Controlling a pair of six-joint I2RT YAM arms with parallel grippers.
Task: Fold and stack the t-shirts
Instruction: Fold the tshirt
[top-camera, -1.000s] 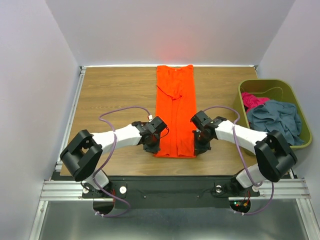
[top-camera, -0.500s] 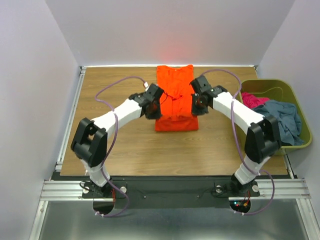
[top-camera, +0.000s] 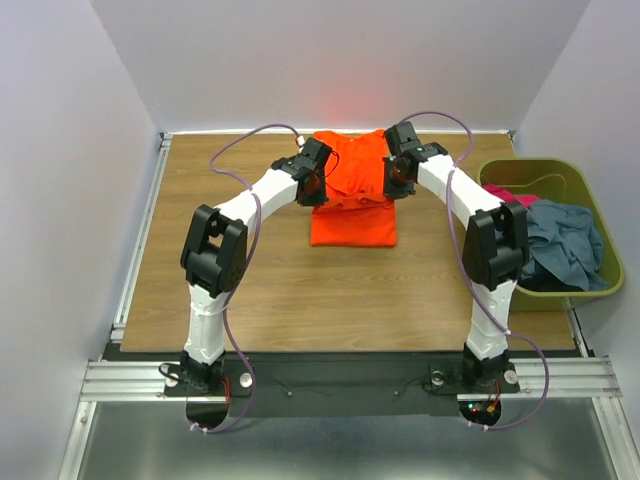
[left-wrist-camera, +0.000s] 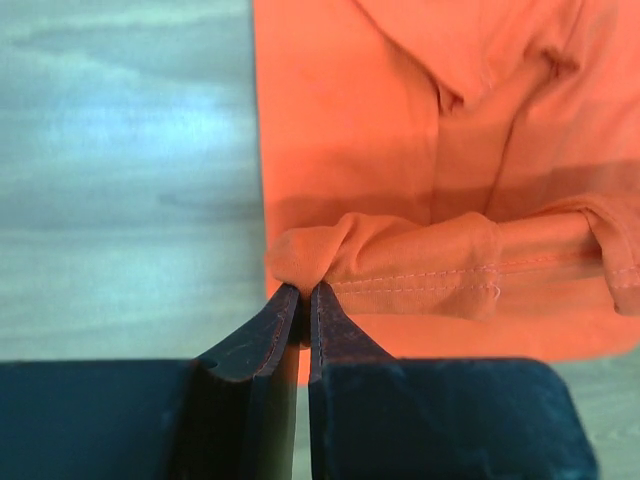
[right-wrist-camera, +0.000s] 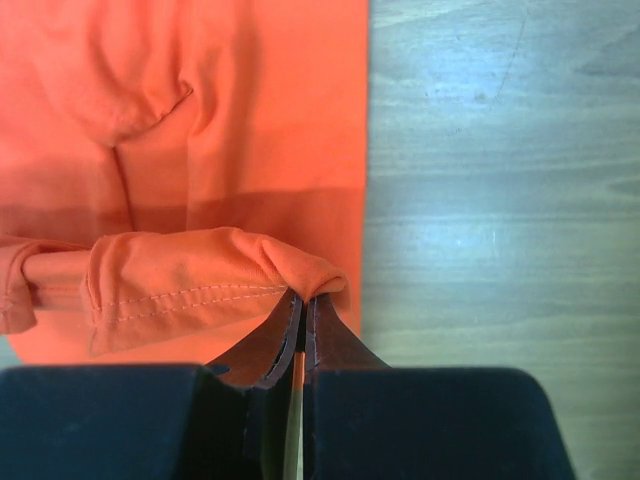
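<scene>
**Carrying the hem to the collar: keep both corners level**

The orange t-shirt (top-camera: 352, 196) lies in a long strip near the middle of the table's far edge, already narrowed by its side folds. The left gripper (left-wrist-camera: 300, 305) is clamped on the hem corner on its side, and the right gripper (right-wrist-camera: 303, 310) is pinched shut on the opposite hem corner; both wrist views show stitched hem bunched right at the fingertips. In the top view the two grippers sit over the far part of the shirt, with the folded-over cloth draped between them.

The step in hand appears to be the lengthwise fold, hem toward the collar. To do it well, both arms should travel toward the far edge evenly, so the hem lands square and not skewed. The hem should be kept taut between the two grippers, since the slack visible there could set as a wrinkle. Releasing should wait until the cloth rests flat.

The blue-grey t-shirt (top-camera: 555, 235) and the pink t-shirt (top-camera: 505, 200) wait heaped in the green tub (top-camera: 500, 170) at the table's right edge.
</scene>
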